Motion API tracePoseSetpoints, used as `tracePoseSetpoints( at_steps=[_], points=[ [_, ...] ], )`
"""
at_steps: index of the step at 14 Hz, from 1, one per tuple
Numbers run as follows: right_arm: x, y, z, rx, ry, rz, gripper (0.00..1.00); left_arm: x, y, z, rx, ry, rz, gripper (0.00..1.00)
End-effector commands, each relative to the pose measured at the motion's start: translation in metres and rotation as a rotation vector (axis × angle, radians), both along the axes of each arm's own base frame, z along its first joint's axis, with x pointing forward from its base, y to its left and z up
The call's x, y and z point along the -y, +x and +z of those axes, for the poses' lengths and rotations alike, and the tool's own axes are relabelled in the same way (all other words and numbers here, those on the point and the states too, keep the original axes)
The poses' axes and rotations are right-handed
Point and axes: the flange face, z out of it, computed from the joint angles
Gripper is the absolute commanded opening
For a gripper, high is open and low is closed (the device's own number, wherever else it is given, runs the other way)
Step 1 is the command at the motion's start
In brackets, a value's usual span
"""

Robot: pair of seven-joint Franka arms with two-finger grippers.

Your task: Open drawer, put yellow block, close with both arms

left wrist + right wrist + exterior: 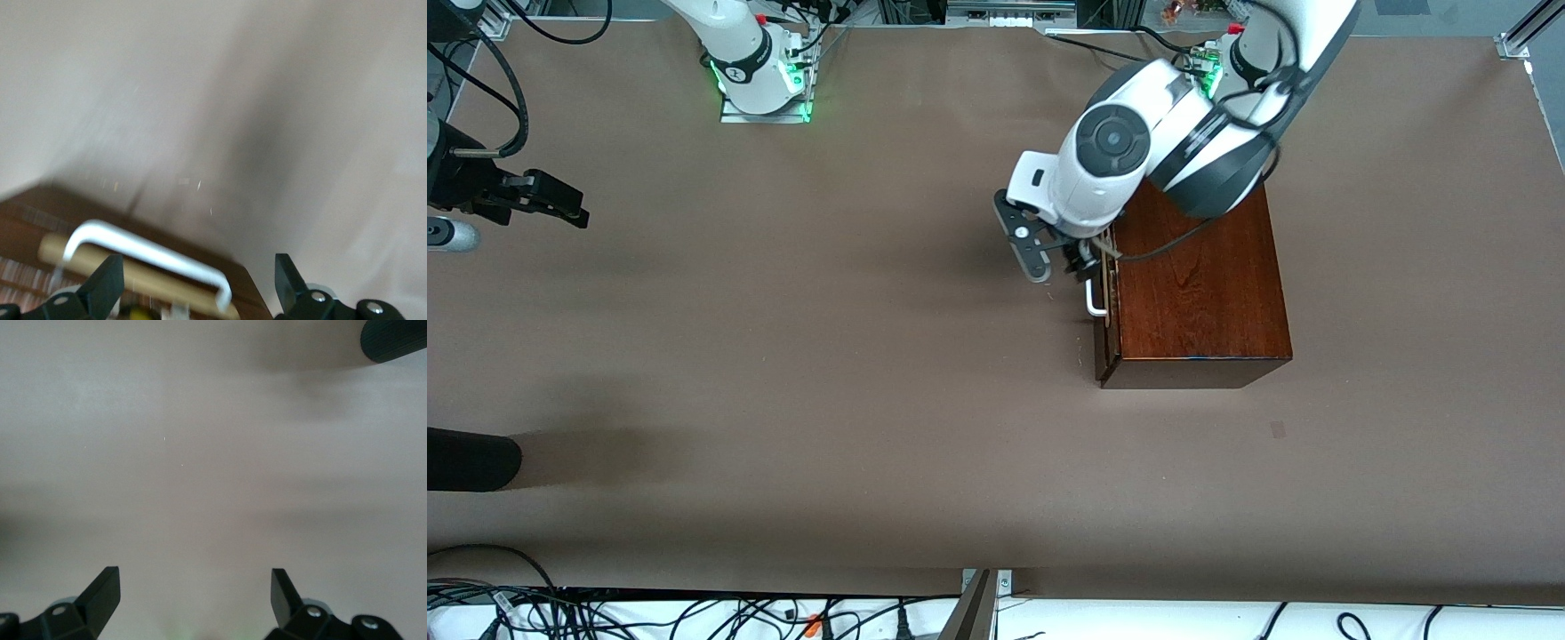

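Here I end the closing step: my left gripper (1060,263), jaws spread, is leaving the handle (1095,298) of the shut drawer (1104,311), frame centre-right. My right gripper (560,206), also spread, waits upper left. Next: move the left gripper away. No block in view.

The box (1200,293) is sitting on the surface (827,373) toward the left arm's end. The left claw (1063,258) is hovering just beside the drawer's handle (1094,298). The right claw (551,200) is hanging over the surface's right-arm end, well apart.
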Motion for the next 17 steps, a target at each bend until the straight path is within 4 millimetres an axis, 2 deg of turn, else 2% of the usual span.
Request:
tracePoseSetpoints(
  at_steps=[1,4,5,7,10,12,15,17],
  points=[
    [0.001,-0.004,0.004,0.012,0.01,-0.01,1.0,-0.049,0.015,0.061,-0.037,0.062,0.23,1.0],
    [0.001,-0.004,0.005,0.015,0.013,-0.01,1.0,-0.129,0.048,0.098,-0.079,0.107,0.342,1.0],
    [0.001,-0.004,0.005,0.015,0.015,-0.01,1.0,-0.144,0.051,0.107,-0.074,0.106,0.364,1.0],
    [0.001,-0.004,0.004,0.013,0.013,-0.01,1.0,-0.19,0.058,0.128,-0.026,0.127,0.464,1.0],
    [0.001,-0.004,0.005,0.015,0.013,-0.01,1.0,-0.252,0.066,0.148,0.034,0.106,0.613,1.0],
    [0.001,-0.004,0.005,0.015,0.015,-0.01,1.0,-0.292,0.059,0.154,0.087,0.092,0.701,1.0],
    [0.001,-0.004,0.004,0.013,0.013,-0.01,1.0,-0.34,0.048,0.151,0.103,0.109,0.817,1.0],
    [0.001,-0.004,0.005,0.015,0.015,-0.01,1.0,-0.353,0.038,0.153,0.105,0.123,0.924,1.0]
  ],
)
